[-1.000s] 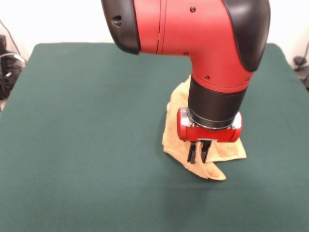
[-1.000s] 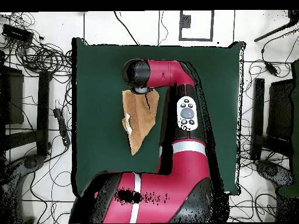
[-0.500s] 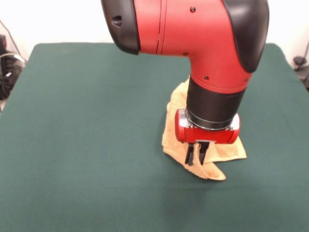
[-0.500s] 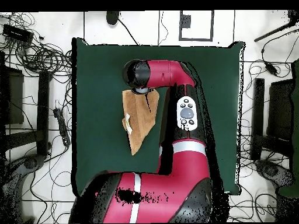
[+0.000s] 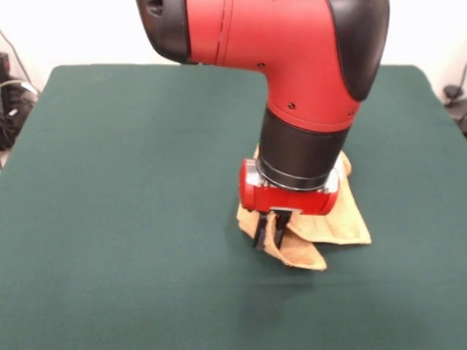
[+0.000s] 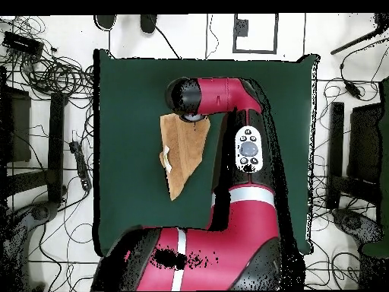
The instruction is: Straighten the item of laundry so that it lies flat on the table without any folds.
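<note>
The towel (image 5: 321, 226) lies near the middle of the table (image 5: 117, 219), still folded: the front view shows 1 flap doubled over at its near edge, and from overhead it reads as a tapering wedge, not a rectangle. The gripper (image 5: 267, 235) is down at the towel's near corner, its 2 fingers close together with a fold of cloth apparently pinched between them. Flattening looks barely begun; the layers still need to be pulled apart and spread out.

No legible text, labels or numbers anywhere.
</note>
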